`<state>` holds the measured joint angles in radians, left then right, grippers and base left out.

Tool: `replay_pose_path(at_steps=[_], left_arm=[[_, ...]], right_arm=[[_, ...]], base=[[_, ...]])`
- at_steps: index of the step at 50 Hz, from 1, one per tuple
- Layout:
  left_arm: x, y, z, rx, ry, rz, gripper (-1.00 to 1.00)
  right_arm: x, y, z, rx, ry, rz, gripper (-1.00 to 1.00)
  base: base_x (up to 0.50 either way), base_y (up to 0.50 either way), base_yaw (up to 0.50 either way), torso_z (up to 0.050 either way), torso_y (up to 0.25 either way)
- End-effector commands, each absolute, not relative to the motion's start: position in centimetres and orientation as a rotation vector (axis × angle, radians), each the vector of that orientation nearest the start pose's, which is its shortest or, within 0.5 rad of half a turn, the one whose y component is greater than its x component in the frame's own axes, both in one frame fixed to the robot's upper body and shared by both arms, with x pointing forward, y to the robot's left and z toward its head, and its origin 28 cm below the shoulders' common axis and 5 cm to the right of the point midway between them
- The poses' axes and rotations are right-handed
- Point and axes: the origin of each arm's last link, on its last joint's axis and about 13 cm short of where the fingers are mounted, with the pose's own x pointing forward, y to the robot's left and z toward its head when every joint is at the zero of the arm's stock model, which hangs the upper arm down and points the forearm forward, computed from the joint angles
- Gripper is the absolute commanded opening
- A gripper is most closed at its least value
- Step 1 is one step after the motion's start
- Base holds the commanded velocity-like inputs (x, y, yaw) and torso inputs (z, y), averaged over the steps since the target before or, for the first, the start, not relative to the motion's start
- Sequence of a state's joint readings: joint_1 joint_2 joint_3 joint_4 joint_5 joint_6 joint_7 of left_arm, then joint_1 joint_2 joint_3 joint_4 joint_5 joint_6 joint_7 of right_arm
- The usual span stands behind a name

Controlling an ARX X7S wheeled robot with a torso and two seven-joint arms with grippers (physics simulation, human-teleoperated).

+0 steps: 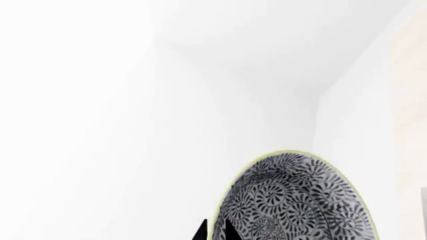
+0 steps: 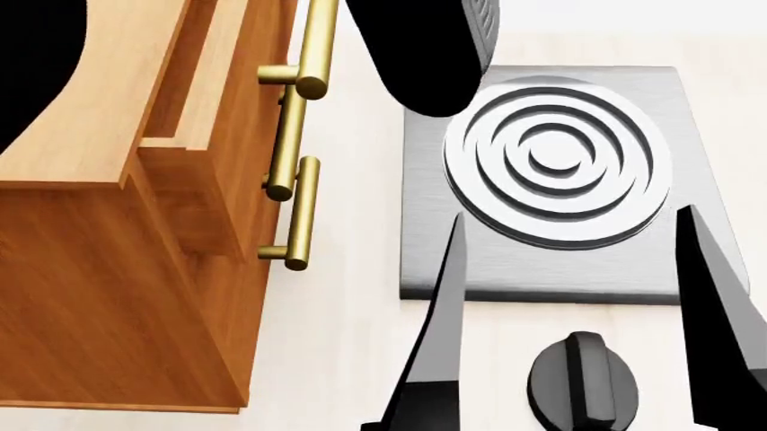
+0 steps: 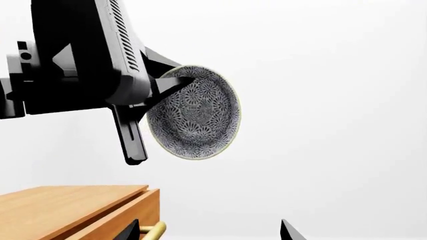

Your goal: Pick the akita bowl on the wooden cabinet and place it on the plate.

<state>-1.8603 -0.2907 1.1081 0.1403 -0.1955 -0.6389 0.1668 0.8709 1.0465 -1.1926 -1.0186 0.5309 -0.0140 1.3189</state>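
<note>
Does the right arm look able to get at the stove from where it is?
Probably yes: the right hand hangs open over the stove with nothing between; the left hand holds the bowl up high.

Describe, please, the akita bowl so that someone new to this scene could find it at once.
Start at the wooden cabinet, then look well above its top in the right wrist view. There the left gripper holds the akita bowl in mid-air by its rim, tipped on its side. It is the only round thing covered in a dense dark floral pattern with a pale rim; the grey stove carries plain rings.
</note>
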Motion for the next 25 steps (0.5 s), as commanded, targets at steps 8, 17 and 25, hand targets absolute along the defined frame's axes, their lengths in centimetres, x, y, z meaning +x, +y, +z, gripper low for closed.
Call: replay_pose_path(at_steps=[8,17,25], left_arm=[[28.1,11.5,43.1,1.169,-0.823,-0.485,-1.0],[28.4,12.0,42.1,1.152,-0.79,-0.497,-1.0],[28.5,12.4,41.7,1.14,-0.787,-0.497,-1.0]], right_arm=[[14.1,-8.9,21.6,0.033,-0.675,0.079,1.0],[14.1,-8.9,21.6,0.033,-0.675,0.078,1.0],[14.2,-8.9,21.5,0.033,-0.674,0.078,1.0]], base=[[0.0,0.0,0.0,0.0,0.0],[0.0,0.0,0.0,0.0,0.001],[0.0,0.0,0.0,0.0,0.0]])
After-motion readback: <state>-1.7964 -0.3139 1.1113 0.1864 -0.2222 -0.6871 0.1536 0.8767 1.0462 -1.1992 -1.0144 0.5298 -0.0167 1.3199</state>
